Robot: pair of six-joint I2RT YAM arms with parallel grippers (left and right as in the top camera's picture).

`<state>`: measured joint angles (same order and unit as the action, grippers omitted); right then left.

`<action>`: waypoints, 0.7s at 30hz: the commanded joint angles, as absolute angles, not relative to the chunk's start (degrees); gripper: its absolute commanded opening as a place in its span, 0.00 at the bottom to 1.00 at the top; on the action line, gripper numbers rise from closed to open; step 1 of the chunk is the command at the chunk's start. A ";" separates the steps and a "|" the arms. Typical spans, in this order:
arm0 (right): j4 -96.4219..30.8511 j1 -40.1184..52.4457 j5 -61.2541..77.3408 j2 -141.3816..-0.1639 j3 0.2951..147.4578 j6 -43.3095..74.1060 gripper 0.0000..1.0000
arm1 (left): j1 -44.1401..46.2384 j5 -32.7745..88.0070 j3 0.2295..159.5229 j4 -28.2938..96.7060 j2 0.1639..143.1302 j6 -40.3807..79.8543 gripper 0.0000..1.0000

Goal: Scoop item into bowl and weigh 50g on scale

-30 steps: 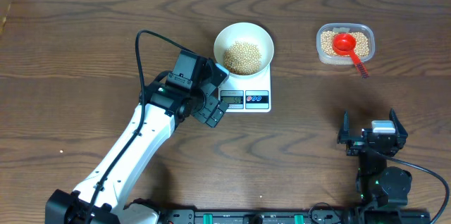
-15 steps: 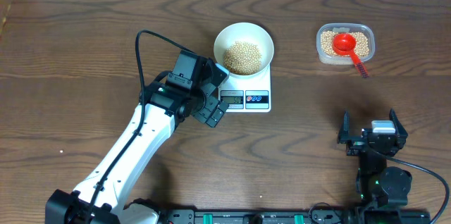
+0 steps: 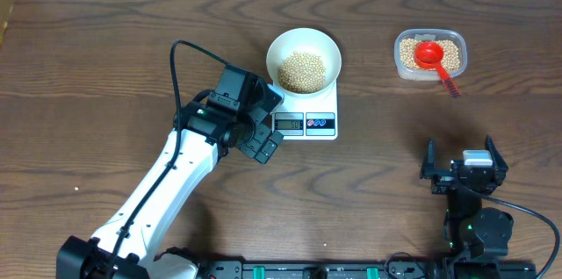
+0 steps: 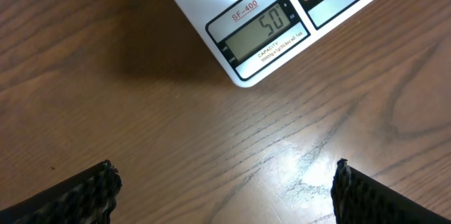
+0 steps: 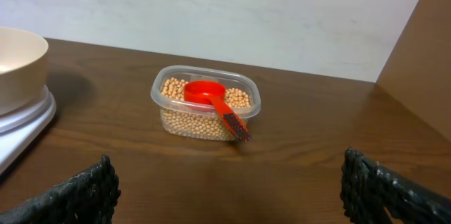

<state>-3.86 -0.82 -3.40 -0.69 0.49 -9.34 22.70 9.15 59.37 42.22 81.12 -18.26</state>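
The white bowl (image 3: 303,44) stands on the white scale (image 3: 327,102) and holds a heap of pale-tan beans (image 3: 302,70). In the left wrist view the scale's display (image 4: 258,31) reads 50. My left gripper (image 3: 263,134) is open and empty, just left of the scale's front corner; its fingers (image 4: 224,192) frame bare wood. My right gripper (image 3: 462,172) is open and empty near the front right; its fingers (image 5: 229,189) frame bare table. The bowl's edge (image 5: 17,65) shows in the right wrist view.
A clear plastic tub (image 3: 429,54) with more beans and a red scoop (image 3: 432,53) stands at the back right; the scoop's handle sticks out over the rim. It also shows in the right wrist view (image 5: 206,106). A black cable (image 3: 176,77) loops above the left arm.
My left gripper has shifted slightly left and to the front, away from the scale. The right arm, bowl and tub have not moved.
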 commanded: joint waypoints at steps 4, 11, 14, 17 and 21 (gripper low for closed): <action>-4.05 -0.30 -3.05 -0.32 0.32 -9.72 0.99 | 22.57 9.87 59.02 44.69 76.05 -18.81 0.98; -4.05 -0.30 -3.05 -0.32 0.32 -9.72 0.99 | 22.50 2.70 58.89 45.58 65.17 -17.72 0.98; -4.05 -0.30 -3.05 -0.32 0.32 -9.72 0.99 | 22.28 -0.73 58.52 44.53 60.62 -17.74 0.98; -4.05 -0.30 -3.05 -0.32 0.32 -9.72 0.99 | 20.12 -0.71 57.93 42.72 55.94 -17.69 0.98; -4.05 -0.30 -3.05 -0.32 0.32 -9.72 0.99 | 16.01 -0.45 55.18 37.98 49.60 -15.81 0.98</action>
<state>-3.86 -0.82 -3.40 -0.69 0.49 -9.34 18.57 1.06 57.47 39.81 53.49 -17.78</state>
